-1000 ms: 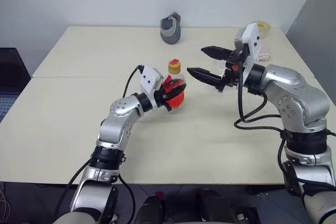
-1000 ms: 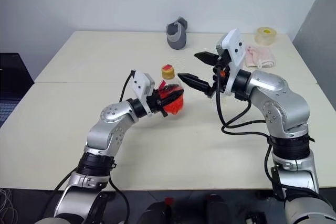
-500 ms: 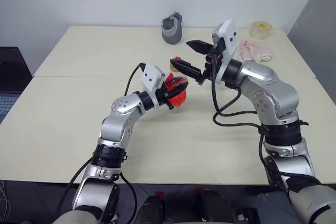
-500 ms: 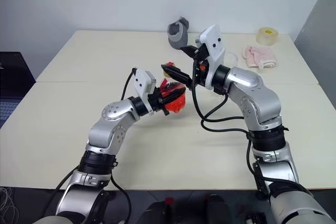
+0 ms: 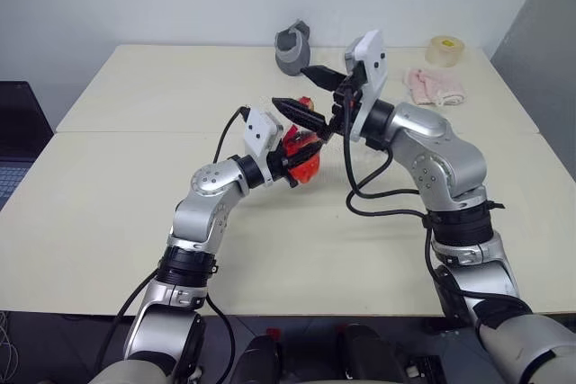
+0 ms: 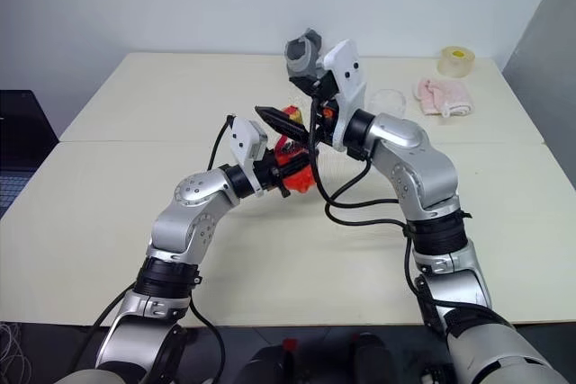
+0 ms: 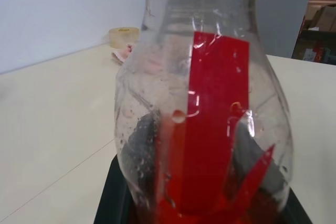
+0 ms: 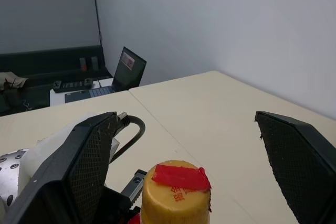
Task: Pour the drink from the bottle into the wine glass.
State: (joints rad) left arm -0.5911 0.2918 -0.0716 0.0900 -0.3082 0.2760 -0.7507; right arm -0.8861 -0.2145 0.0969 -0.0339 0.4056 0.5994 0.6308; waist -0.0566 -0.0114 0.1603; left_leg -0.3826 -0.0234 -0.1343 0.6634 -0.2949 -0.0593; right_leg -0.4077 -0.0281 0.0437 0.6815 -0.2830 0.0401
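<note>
Bottle (image 7: 202, 114) cut off at top and bottom edges of left wrist view; cap (image 8: 175, 192) cropped at bottom of right wrist view. Wine glass (image 6: 387, 102), upper centre-right, was largely hidden behind right arm; contents indiscernible.

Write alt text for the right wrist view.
The right gripper, fingers spread wide, brackets the yellow cap of the bottle without touching it. Behind lie a pale table, a laptop and a white wall.

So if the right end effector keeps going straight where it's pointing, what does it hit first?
Probably the bottle's yellow cap, which sits between the open right end effector fingers; depth is unclear.
</note>
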